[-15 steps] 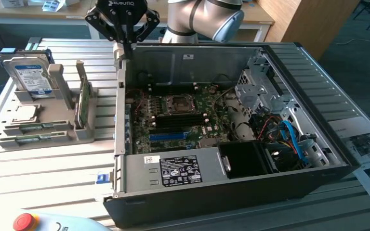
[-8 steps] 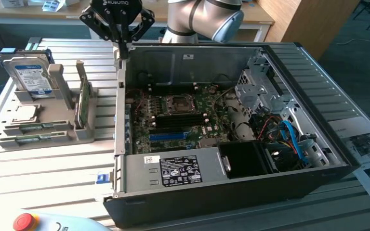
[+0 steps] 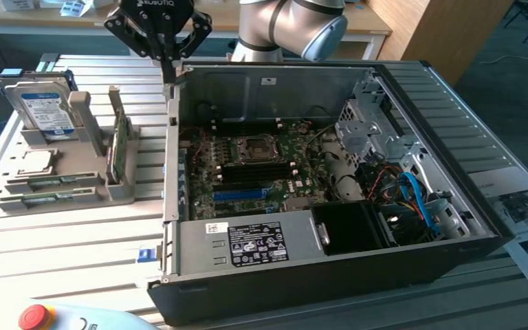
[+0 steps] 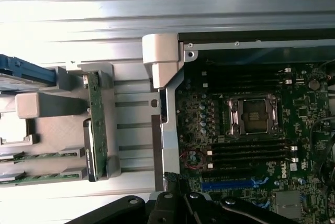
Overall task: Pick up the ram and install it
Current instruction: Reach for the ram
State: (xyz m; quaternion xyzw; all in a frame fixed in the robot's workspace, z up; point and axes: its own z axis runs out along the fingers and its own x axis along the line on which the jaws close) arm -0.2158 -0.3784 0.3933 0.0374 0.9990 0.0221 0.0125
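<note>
Your fingers point(image 3: 167, 69) hover closed and empty above the case point(image 3: 273, 275) wall — the ram point(image 3: 51, 181) lies outside, end-on to it.

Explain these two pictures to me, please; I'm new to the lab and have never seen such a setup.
A robot arm carries a black gripper, its claw. One picture comes from a camera off the arm, the other from a camera on the arm's wrist, looking down. On the slatted table stands an open computer case showing its motherboard. Beside it a grey holder keeps a hard drive, a tall green card and ram sticks. The gripper is shut, holds nothing, and hangs over the case's edge nearest the holder.
</note>
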